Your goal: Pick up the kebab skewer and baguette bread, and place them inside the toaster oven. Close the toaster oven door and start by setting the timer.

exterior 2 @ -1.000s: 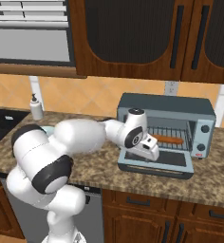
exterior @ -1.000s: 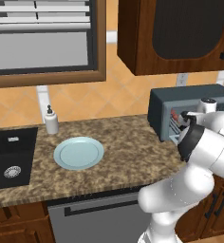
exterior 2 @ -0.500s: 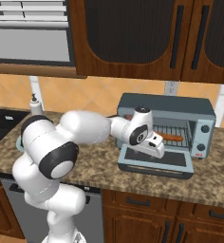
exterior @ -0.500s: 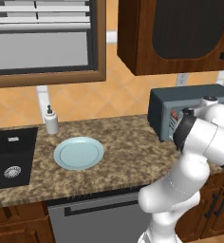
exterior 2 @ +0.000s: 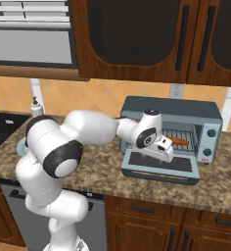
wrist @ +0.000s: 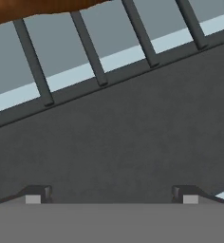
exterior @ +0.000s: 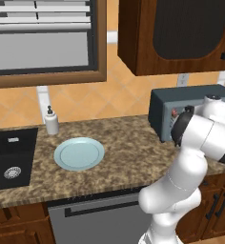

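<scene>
The sausage (exterior 2: 178, 142) lies on the rack (wrist: 90, 52) inside the oven (exterior 2: 210, 115), long axis side to side across the opening. The pincer (exterior 2: 167, 148), tips apart and empty, hangs just in front of and below it, over the dropped door (exterior 2: 159, 171). I cannot make out the skewer. One sausage, one oven, one plate (exterior: 79, 154) on the desk (exterior: 128, 157).
</scene>
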Robot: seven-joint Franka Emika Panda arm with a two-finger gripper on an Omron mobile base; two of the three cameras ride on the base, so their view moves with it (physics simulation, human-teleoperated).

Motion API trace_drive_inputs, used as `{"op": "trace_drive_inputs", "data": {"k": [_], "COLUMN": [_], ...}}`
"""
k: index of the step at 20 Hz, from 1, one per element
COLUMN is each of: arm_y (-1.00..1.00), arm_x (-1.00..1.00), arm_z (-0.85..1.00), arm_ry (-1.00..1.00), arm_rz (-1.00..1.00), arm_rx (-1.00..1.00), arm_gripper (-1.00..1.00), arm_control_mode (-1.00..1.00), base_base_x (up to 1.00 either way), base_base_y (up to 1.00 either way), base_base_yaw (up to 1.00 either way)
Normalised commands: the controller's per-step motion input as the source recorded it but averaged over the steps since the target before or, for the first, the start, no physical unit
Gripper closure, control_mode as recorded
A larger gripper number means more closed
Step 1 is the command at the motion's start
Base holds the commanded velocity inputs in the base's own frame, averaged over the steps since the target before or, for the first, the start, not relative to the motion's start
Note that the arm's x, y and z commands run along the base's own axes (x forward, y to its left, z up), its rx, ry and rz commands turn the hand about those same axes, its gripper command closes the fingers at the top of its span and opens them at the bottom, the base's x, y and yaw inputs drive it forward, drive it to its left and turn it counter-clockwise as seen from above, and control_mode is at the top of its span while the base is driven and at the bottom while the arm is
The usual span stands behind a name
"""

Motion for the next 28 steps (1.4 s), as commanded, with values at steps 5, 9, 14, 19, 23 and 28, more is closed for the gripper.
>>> {"op": "trace_drive_inputs", "data": {"k": [5,9,14,19,23,28], "arm_y": [0.0,0.0,0.0,0.0,0.0,-0.03], "arm_x": [0.2,0.33,0.33,0.26,0.01,-0.03], "arm_z": [0.02,0.02,0.0,0.0,0.0,0.0], "arm_ry": [0.0,0.0,0.0,0.0,0.0,0.0], "arm_rz": [0.0,-0.02,-0.01,0.0,0.0,0.0], "arm_rx": [0.0,0.0,0.0,0.0,0.0,0.0], "arm_gripper": [-1.0,-1.0,-1.0,-1.0,-1.0,-1.0], "arm_control_mode": [-1.0,-1.0,-1.0,-1.0,-1.0,-1.0], "base_base_x": [0.0,0.0,0.0,0.0,0.0,0.0], "base_base_y": [0.0,0.0,0.0,0.0,0.0,0.0], "base_base_yaw": [0.0,0.0,0.0,0.0,0.0,0.0]}}
